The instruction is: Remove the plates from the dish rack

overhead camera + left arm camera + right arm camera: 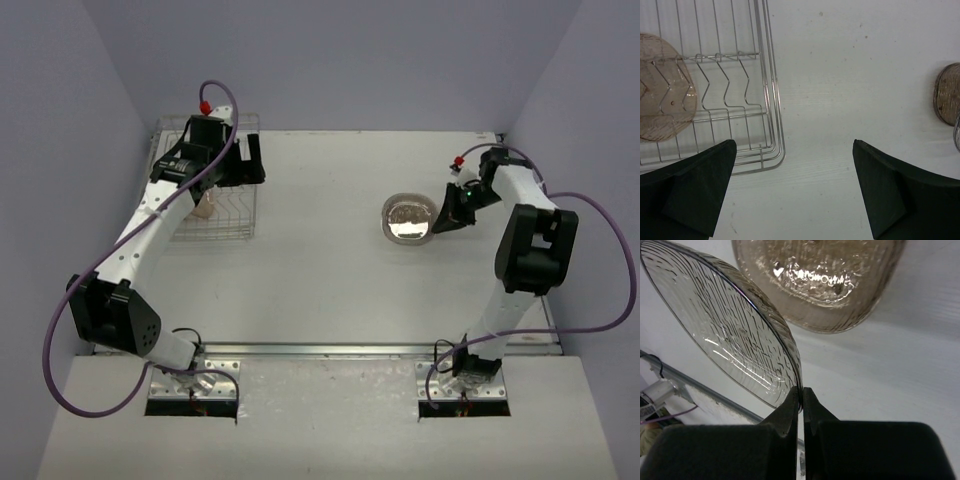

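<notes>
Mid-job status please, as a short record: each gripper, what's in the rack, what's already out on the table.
left gripper: open, empty, over the table edge of the dish rack
right gripper: shut on the rim of the held plate, a smoky grey one, tilted on edge
in rack: one pink plate visible; other slots in view are bare
unloaded: grey-brown plate lying on the table, just beyond the held one; cannot tell if it is a stack
task state: not finished
</notes>
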